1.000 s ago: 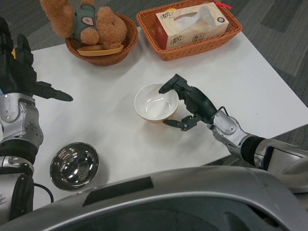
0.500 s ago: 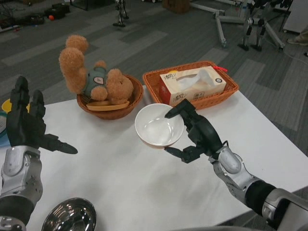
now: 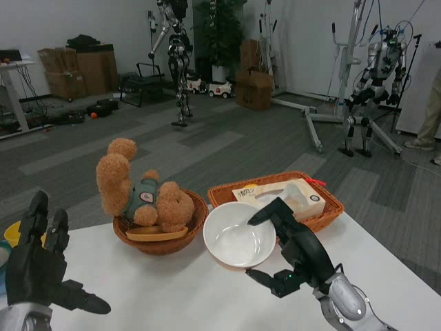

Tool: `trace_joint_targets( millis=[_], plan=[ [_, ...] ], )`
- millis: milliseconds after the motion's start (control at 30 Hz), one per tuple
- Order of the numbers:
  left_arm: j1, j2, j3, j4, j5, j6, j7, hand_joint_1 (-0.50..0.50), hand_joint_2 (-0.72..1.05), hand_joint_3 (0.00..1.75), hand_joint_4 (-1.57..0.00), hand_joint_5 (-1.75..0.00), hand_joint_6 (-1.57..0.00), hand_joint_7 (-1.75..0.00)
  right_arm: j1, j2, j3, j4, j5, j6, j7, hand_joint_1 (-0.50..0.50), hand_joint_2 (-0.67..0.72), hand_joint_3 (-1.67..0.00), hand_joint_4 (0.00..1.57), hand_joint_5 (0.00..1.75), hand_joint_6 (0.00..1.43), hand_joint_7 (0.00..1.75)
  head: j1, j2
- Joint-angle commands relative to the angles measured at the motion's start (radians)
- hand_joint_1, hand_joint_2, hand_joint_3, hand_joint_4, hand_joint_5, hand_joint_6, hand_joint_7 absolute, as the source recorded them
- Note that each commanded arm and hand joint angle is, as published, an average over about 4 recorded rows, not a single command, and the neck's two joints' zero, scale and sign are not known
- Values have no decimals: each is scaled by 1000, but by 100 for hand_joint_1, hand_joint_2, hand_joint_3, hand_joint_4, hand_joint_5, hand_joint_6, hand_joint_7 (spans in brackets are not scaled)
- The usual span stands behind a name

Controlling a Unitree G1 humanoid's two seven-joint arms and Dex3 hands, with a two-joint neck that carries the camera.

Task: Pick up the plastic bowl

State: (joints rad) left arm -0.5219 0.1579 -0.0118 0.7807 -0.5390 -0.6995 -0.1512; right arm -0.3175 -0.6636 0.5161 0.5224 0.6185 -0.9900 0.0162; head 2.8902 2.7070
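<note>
The white plastic bowl point(image 3: 239, 243) is lifted off the white table point(image 3: 172, 289) and tilted toward me, its inside empty. My right hand point(image 3: 295, 256) grips its right rim, one finger over the top edge and the thumb under the bowl. My left hand point(image 3: 38, 269) is held up at the left edge, fingers spread, holding nothing.
A brown wicker basket point(image 3: 164, 234) with a teddy bear point(image 3: 138, 193) stands behind the bowl at the left. An orange basket point(image 3: 317, 210) holding a tissue box point(image 3: 289, 196) stands behind my right hand. Robots, boxes and stands fill the room beyond.
The camera has tilted up as I straighten, so the room has come into view and the steel bowl has left it. My right hand has carried the bowl up off the table.
</note>
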Motion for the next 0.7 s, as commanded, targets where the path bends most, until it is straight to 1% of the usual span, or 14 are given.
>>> trace_joint_targets(
  millis=[33,100,200,367,533,600,700],
  plan=[
    [23,-8,4,-8,-7,-12,5,-50,-46,0,0,0,0,0,-26,-19,1,-4,12,-2,-15,-42,-57,-151,51,175,0,154,4,-5],
    [23,-8,1,-8,-7,-12,4,-50,-46,0,0,0,0,0,-27,-22,5,-3,13,-2,-20,-42,-56,-149,54,175,0,154,7,-13],
    [23,-6,1,-8,-7,-11,4,-50,-46,0,0,0,0,0,-31,-21,12,-2,12,-2,-24,-42,-59,-143,55,175,0,154,14,-19],
    [22,-6,-5,-7,-8,-11,4,-50,-46,0,0,0,0,0,-57,-18,40,0,12,-2,-32,-42,-60,-151,57,175,0,161,17,-36],
    [18,-6,-14,-2,-10,-11,4,-50,-46,0,0,0,0,0,-78,-17,73,5,13,-2,-35,-42,-56,-147,60,175,0,161,15,-60],
    [18,-6,-15,-1,-10,-11,4,-50,-48,0,0,0,0,0,-82,-16,87,5,14,-2,-35,-42,-57,-151,60,175,0,161,12,-65],
    [18,-6,-17,-2,-10,-11,4,-50,-46,0,0,0,0,0,-83,-16,93,6,14,-2,-36,-42,-58,-151,61,171,0,161,12,-67]
  ],
)
